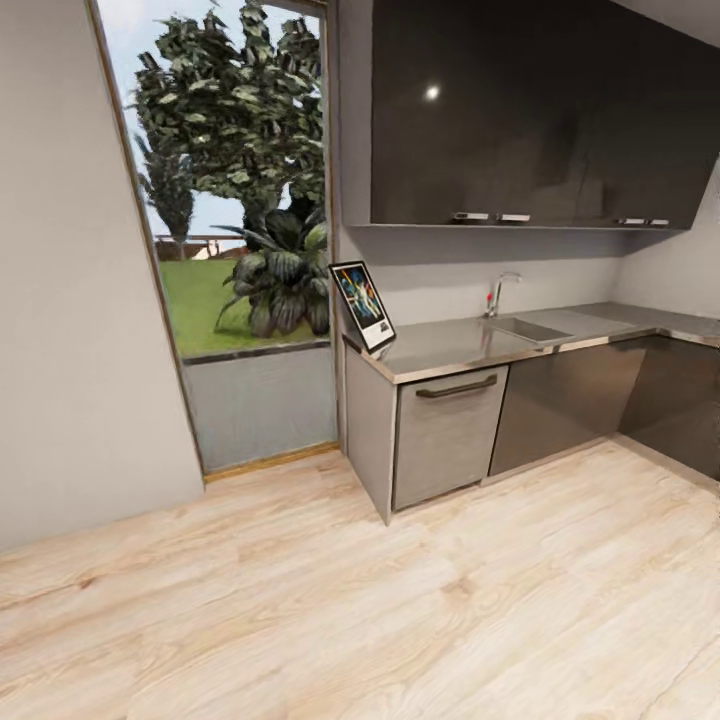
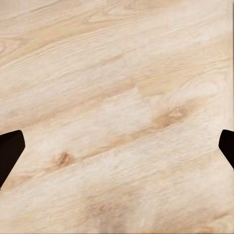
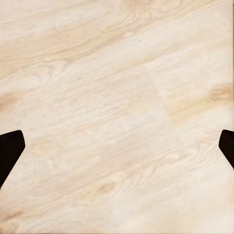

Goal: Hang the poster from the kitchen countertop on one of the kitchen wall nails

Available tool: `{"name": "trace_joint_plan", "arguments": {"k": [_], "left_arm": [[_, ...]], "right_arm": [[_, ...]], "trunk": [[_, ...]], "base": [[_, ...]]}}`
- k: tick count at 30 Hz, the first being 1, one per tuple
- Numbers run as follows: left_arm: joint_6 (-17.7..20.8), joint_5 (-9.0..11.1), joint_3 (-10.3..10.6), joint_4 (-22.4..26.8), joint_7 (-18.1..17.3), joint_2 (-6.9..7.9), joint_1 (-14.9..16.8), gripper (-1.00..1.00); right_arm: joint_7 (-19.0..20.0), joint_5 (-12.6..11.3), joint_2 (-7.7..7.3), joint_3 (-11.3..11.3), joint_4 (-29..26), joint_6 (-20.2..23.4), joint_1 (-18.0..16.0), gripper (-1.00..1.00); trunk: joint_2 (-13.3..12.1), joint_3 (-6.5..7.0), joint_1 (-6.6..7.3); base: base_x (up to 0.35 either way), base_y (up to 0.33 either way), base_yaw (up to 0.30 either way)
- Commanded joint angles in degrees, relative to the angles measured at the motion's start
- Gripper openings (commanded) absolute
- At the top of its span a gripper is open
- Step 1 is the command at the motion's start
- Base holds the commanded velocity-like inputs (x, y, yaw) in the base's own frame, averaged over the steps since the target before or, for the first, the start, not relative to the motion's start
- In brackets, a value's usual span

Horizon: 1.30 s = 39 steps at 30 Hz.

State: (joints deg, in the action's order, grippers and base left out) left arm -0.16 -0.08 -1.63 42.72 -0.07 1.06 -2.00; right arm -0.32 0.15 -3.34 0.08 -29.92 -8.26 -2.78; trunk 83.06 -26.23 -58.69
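Note:
The poster (image 1: 362,305) leans upright against the wall at the left end of the grey metal kitchen countertop (image 1: 450,345), its colourful picture on dark ground inside a white border and black frame. Further right along the worktop are the built-in sink (image 1: 528,330) and chrome tap (image 1: 500,292). In the left wrist view my left gripper (image 2: 117,151) hangs open over bare wooden floor, its dark fingertips (image 2: 9,151) at the picture's edges. My right gripper (image 3: 117,151) is open too, with only floorboards between its fingertips (image 3: 9,151). I make out no nail head on the walls.
Dark glossy wall cabinets (image 1: 530,110) hang above the worktop, and grey and dark cabinet fronts (image 1: 445,435) stand below it. A tall window (image 1: 235,200) onto a garden is left of the counter, beside a plain light-grey wall (image 1: 70,300). Light wooden floor (image 1: 400,600) stretches ahead.

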Motion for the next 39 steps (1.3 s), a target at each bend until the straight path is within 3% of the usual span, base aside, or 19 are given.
{"name": "trace_joint_plan", "arguments": {"k": [1, 12, 17, 20, 39], "left_arm": [[0.0, 0.0, 0.0, 0.1, 0.0, 0.0, 0.0, 1.0], [0.0, 0.1, 0.0, 0.1, 0.1, 0.67, 0.0, 1.0], [0.0, 0.1, -2.7, 0.2, 0.0, 0.78, 0.0, 1.0], [0.0, 0.1, -3.2, 0.2, -0.1, 0.75, 0.0, 1.0], [0.1, 0.1, -3.6, 0.1, -0.1, 0.79, 0.0, 1.0]], "right_arm": [[0.0, 0.0, 0.0, 0.0, 0.0, -0.2, 0.0, 1.0], [0.0, -0.1, 0.0, -0.1, 0.0, -0.2, 0.0, 1.0], [0.0, -0.1, 0.0, -0.1, 0.0, -0.2, 0.0, 1.0], [0.0, -0.1, 0.0, -0.1, 0.0, -0.2, 0.0, 1.0], [0.0, -0.1, -0.07, -0.3, 0.0, -0.2, 0.0, 1.0]], "trunk": [[0.0, -0.04, -0.04], [0.0, 0.0, -0.04], [0.0, 0.0, -0.04], [0.0, 0.0, -0.04], [0.0, 0.0, -0.04]], "base": [[0.334, 0.0, -0.089], [0.335, 0.0, -0.024], [0.337, 0.0, -0.001], [0.337, 0.0, 0.0], [0.337, 0.0, 0.0]]}}
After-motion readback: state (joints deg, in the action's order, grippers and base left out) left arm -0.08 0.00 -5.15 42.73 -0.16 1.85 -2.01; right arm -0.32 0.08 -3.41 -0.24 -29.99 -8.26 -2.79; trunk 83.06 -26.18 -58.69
